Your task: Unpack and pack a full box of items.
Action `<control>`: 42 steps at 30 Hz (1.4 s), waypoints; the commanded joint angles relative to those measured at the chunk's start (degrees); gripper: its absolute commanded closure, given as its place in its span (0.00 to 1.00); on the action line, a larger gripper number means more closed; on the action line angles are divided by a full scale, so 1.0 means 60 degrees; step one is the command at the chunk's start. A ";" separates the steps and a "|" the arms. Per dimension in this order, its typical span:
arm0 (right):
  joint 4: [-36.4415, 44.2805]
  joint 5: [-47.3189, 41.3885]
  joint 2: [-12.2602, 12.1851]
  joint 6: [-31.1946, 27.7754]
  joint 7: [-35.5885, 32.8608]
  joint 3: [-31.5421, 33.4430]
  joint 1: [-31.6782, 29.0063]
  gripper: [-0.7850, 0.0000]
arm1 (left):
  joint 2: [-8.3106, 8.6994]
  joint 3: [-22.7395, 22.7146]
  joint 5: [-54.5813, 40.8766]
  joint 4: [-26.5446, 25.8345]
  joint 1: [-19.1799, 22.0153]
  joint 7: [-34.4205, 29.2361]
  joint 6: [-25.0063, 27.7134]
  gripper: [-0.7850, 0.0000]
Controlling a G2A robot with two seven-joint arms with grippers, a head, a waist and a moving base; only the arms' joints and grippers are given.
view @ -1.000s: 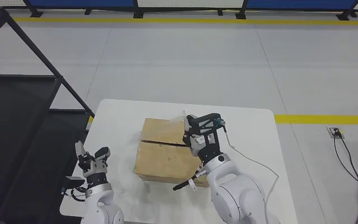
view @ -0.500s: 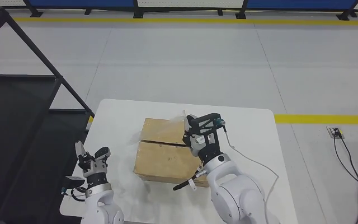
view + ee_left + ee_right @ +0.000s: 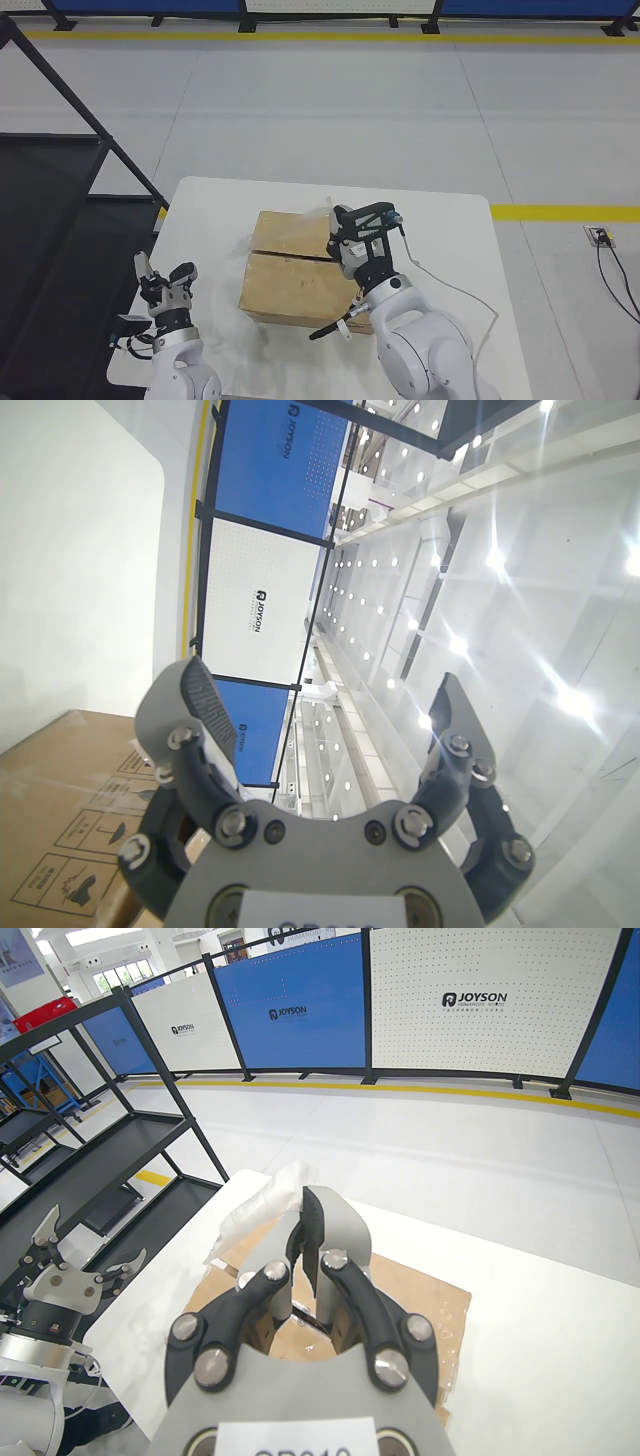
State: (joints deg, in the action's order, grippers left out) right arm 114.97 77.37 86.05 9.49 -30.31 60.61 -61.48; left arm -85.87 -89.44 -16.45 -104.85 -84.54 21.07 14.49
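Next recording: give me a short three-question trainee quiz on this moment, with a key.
1. True or false: the left end effector is open and holds nothing.
2. What does the right end effector pinch? A) a white crumpled plastic strip B) a red cup C) a metal spoon
3. Which end effector is above the brown cardboard box?
Key: 1 true; 2 A; 3 the right.

You've got logo print on the blue/white fence panels (image 3: 470, 1003), handling pictograms (image 3: 92, 832) w/ tiny captions on the box (image 3: 50, 760) side, plus a sticker (image 3: 297, 1435) on each wrist plate, chars cut off.
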 commanded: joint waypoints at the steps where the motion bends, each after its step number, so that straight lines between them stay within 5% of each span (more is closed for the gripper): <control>1: 0.0000 0.0000 0.0000 0.0001 0.0000 0.0000 0.0000 1.00 | 0.0000 0.0000 -0.0002 -0.0001 0.0000 0.0000 0.0000 0.00; 12: 0.0000 0.0000 0.0000 0.0001 0.0000 0.0000 0.0000 1.00 | 0.0002 0.0022 -0.0094 -0.0026 -0.0023 -0.0150 -0.0036 0.00; 16: 0.0002 -0.0069 -0.0011 -0.0122 0.0268 0.0094 -0.0219 1.00 | 0.0070 -0.0132 0.1541 0.0323 -0.0174 -0.0334 0.0151 0.00; 22: 0.0030 -0.0093 -0.0004 -0.0206 0.0264 0.0156 -0.0290 1.00 | 0.0100 -0.0490 0.1602 0.0525 -0.0030 -0.0312 -0.0424 0.00; 31: 0.0117 -0.0064 0.0012 -0.0242 0.0341 0.0182 -0.0410 1.00 | 0.0278 -0.1007 0.1819 0.1015 0.0063 -0.2169 -0.2000 0.00; 37: 0.0152 0.0018 0.0027 -0.0241 0.0346 0.0147 -0.0462 1.00 | 0.0349 -0.0864 0.2202 0.1494 0.0510 -0.2950 -0.2134 0.09; 42: 0.0212 0.0075 0.0035 -0.0231 0.0323 0.0128 -0.0560 1.00 | 0.0415 -0.0784 0.2331 0.1655 0.0792 -0.3725 -0.2383 0.06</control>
State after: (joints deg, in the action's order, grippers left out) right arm 116.19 77.74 86.26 8.10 -28.39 61.42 -64.69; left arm -83.42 -94.30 -2.64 -95.21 -80.28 -0.95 0.56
